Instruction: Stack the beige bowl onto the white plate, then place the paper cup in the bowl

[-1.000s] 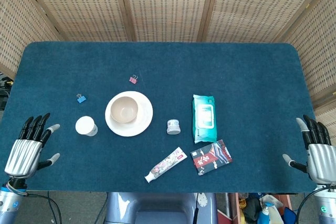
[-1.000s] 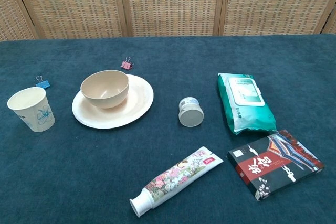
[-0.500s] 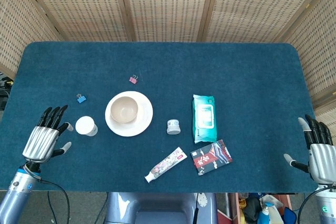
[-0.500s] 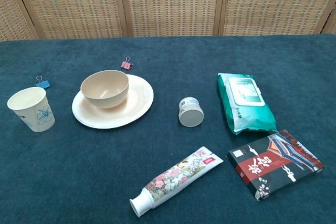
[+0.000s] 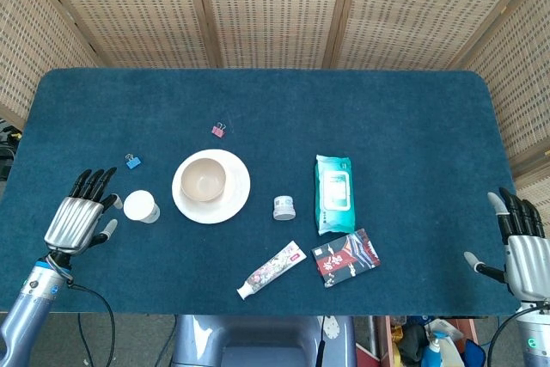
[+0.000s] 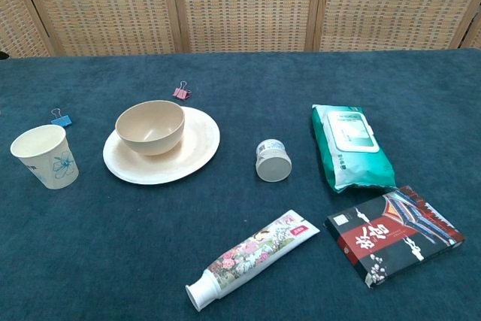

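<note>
The beige bowl [image 5: 204, 180] [image 6: 149, 126] sits upright on the white plate [image 5: 235, 198] [image 6: 192, 152], left of the table's middle. The paper cup [image 5: 140, 207] [image 6: 45, 155] stands upright on the blue cloth just left of the plate. In the head view my left hand [image 5: 77, 219] hovers a little to the left of the cup, fingers spread and empty, not touching it. At the table's front right corner my right hand [image 5: 520, 247] is spread and holds nothing. Only a fingertip of my left hand shows in the chest view, at the left edge.
A blue binder clip [image 5: 131, 161] lies behind the cup and a pink one [image 5: 218, 130] behind the plate. Right of the plate are a small jar [image 5: 284, 208], a green wipes pack [image 5: 333, 192], a toothpaste tube [image 5: 271, 269] and a dark red packet [image 5: 345, 256].
My left hand has moved forward and to the right, from the table's front left edge to just beside the paper cup. The right hand has stayed put.
</note>
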`<control>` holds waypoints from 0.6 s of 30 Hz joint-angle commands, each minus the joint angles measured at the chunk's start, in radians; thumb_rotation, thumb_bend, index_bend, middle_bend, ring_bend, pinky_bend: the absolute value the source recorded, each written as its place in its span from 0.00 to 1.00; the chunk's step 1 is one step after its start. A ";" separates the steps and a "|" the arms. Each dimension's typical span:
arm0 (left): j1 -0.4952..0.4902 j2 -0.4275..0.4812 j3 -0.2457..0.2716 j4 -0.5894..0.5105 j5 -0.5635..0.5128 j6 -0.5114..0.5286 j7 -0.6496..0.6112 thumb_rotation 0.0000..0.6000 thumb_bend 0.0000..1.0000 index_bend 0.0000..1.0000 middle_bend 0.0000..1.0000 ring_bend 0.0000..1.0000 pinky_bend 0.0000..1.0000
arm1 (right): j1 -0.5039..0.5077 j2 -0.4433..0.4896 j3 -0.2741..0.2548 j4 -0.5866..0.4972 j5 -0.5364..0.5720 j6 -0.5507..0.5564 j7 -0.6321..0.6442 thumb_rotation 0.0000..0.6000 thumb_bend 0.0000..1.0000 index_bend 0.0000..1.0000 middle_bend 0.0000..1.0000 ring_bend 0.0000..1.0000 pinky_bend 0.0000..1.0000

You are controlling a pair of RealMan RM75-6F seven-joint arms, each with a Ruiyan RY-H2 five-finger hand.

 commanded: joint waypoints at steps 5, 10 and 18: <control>0.002 -0.009 0.010 0.021 -0.008 -0.012 -0.004 1.00 0.36 0.44 0.00 0.00 0.00 | 0.001 0.001 0.001 0.002 0.002 -0.002 0.004 1.00 0.12 0.00 0.00 0.00 0.00; -0.006 -0.025 0.017 0.052 -0.014 -0.034 0.001 1.00 0.36 0.44 0.00 0.00 0.00 | 0.001 0.001 -0.001 0.000 0.000 -0.003 0.002 1.00 0.12 0.00 0.00 0.00 0.00; -0.018 -0.057 0.016 0.091 -0.036 -0.063 0.001 1.00 0.37 0.44 0.00 0.00 0.00 | 0.000 0.002 0.000 -0.001 0.002 -0.003 0.007 1.00 0.12 0.00 0.00 0.00 0.00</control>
